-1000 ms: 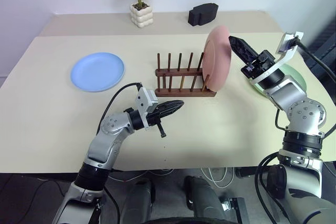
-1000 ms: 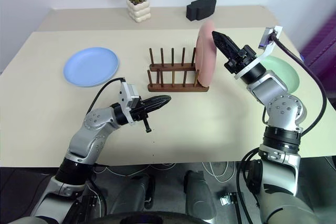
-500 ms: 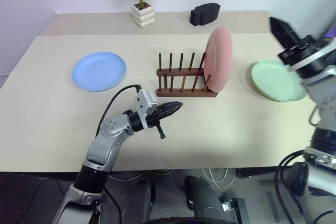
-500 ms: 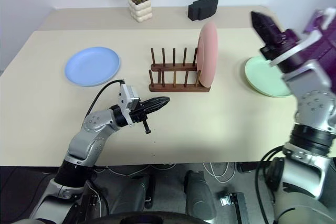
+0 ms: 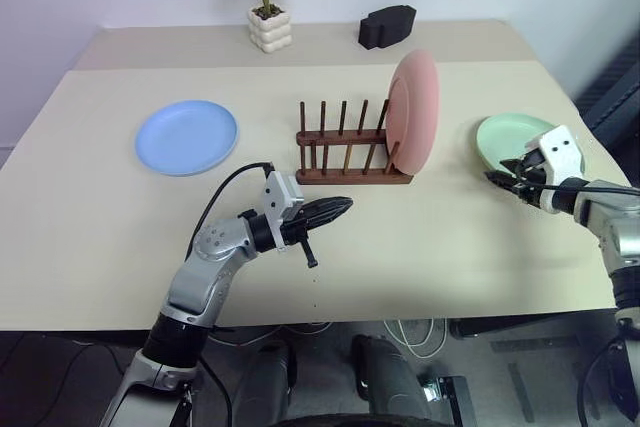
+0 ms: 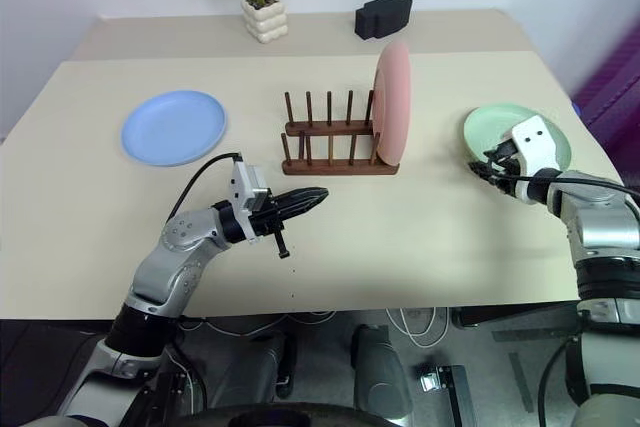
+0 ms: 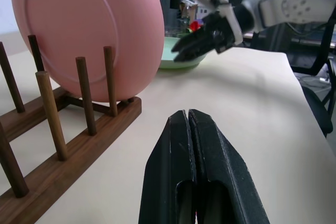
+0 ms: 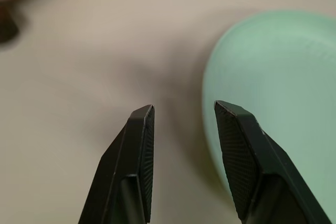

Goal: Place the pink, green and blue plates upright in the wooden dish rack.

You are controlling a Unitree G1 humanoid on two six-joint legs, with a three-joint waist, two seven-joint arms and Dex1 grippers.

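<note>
The pink plate [image 5: 414, 112] stands upright at the right end of the wooden dish rack [image 5: 345, 162]. Left of the rack the blue plate [image 5: 187, 136] lies flat on the table. The green plate [image 5: 515, 139] lies flat at the right. My right gripper [image 5: 494, 177] is low at the green plate's near-left rim, open and empty; in the right wrist view its left finger hangs over bare table and its right one over the plate. My left gripper [image 5: 340, 207] hovers shut and empty in front of the rack, pointing right.
A potted plant [image 5: 266, 7] and a black block [image 5: 386, 25] stand on the raised ledge at the back. The rack's slots left of the pink plate hold nothing. The table's right edge runs close behind the green plate.
My right arm has swung away from the pink plate, out to the right and down to the green plate's rim, rolling its wrist. The left arm has kept still.
</note>
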